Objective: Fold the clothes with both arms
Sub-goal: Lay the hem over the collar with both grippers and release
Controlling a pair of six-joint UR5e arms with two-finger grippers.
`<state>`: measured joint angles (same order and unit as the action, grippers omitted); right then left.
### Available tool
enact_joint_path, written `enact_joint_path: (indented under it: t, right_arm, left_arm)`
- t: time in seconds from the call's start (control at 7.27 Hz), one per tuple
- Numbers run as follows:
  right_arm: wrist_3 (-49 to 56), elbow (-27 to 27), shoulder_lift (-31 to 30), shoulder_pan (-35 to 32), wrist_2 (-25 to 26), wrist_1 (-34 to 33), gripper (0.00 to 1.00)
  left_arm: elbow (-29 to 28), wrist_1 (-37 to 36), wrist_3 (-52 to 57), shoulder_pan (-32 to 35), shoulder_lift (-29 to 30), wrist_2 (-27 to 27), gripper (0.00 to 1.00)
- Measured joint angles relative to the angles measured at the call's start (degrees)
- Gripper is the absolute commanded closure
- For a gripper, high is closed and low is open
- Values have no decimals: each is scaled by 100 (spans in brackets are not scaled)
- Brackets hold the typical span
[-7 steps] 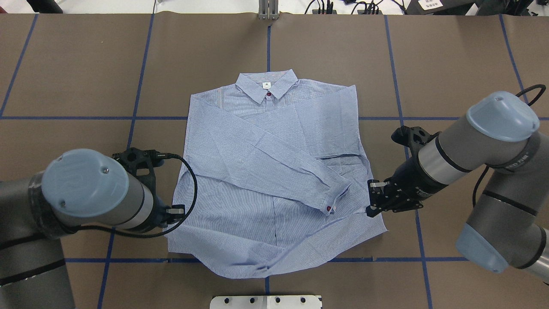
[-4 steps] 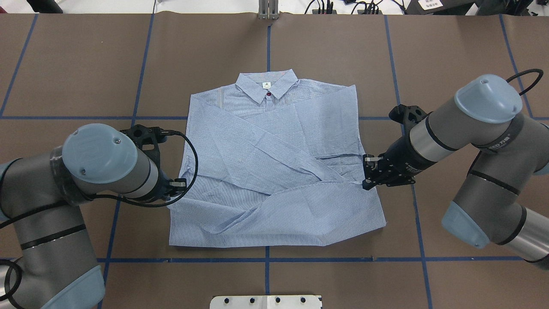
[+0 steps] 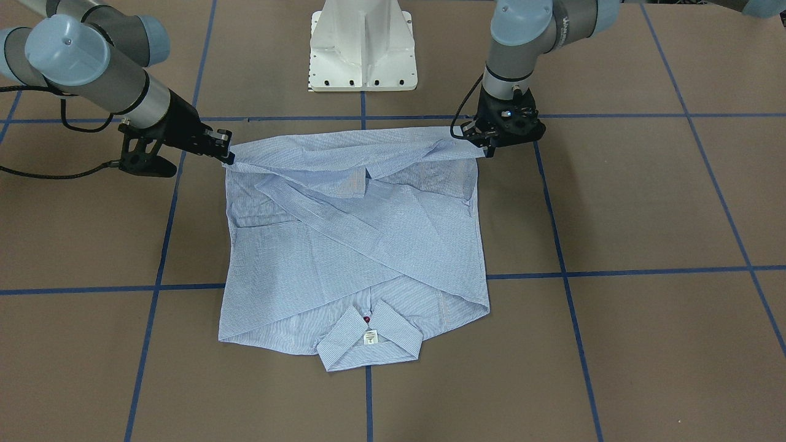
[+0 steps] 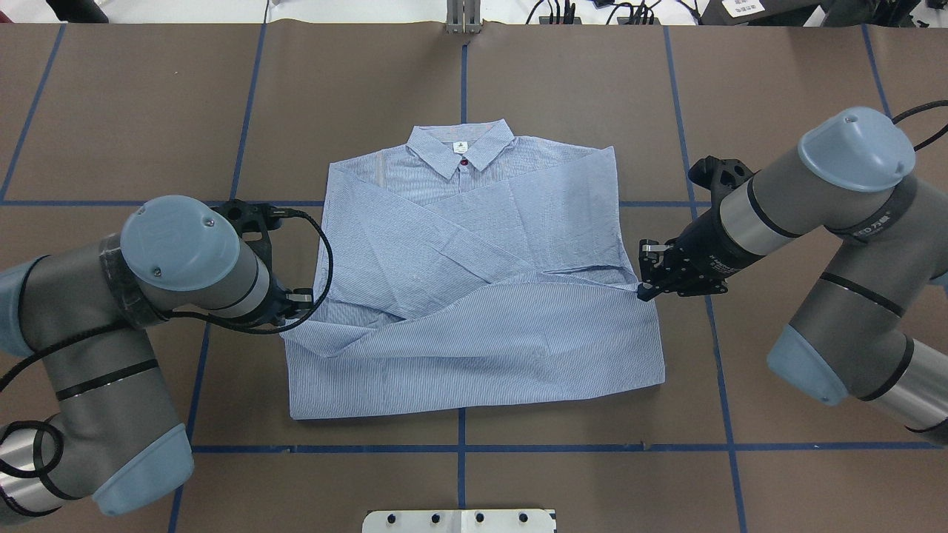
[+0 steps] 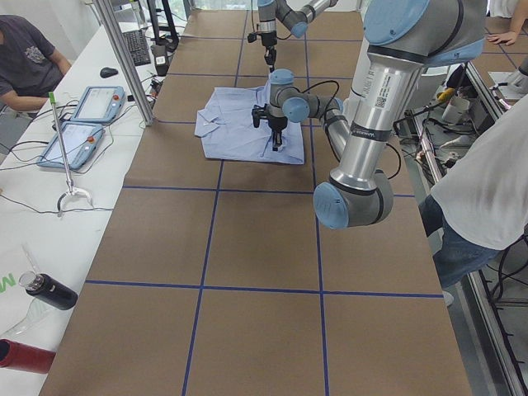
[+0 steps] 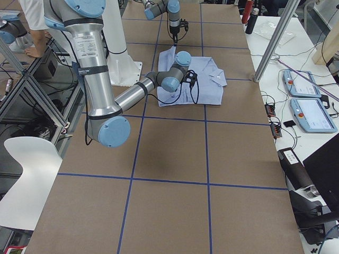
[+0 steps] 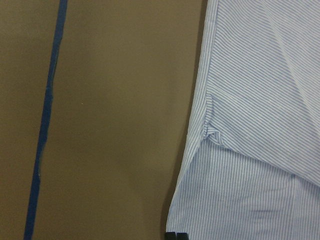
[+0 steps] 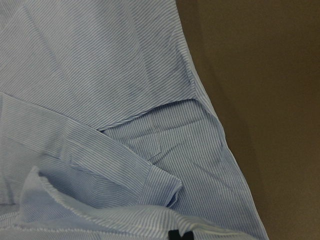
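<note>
The light blue striped shirt (image 4: 474, 244) lies face up on the brown table, collar (image 4: 461, 148) at the far side and sleeves crossed over the chest. Its lower hem is lifted and folded over toward the collar. My left gripper (image 4: 300, 300) is shut on the hem's left corner, and my right gripper (image 4: 643, 289) is shut on the right corner. In the front-facing view the left gripper (image 3: 488, 147) and right gripper (image 3: 228, 158) hold the hem stretched between them above the shirt (image 3: 356, 245). Both wrist views show striped cloth (image 7: 260, 125) (image 8: 125, 100) running up to the fingertips.
The white pedestal base (image 3: 362, 49) stands at the robot's side of the table. Blue tape lines (image 4: 461, 474) grid the brown surface. A person (image 5: 487, 181) stands beside the table, and tablets (image 5: 78, 124) and bottles (image 5: 45, 290) lie on a side bench.
Both grippers moved away from the robot toward the collar, carrying the hem. The fold now covers the sleeve cuff and its red button, and the shirt's near edge is a straight fold line.
</note>
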<state>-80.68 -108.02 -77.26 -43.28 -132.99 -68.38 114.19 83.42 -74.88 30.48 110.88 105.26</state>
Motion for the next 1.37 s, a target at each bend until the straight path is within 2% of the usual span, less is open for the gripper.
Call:
enact_joint_path:
  t: [0.82, 1.37]
  right_arm:
    - [79, 236, 41, -156, 60, 7, 100]
    - [98, 588, 547, -475, 22, -2, 100]
  left_arm:
    - [-356, 196, 277, 343, 43, 14, 100]
    - [-362, 131, 333, 713, 338, 300, 100]
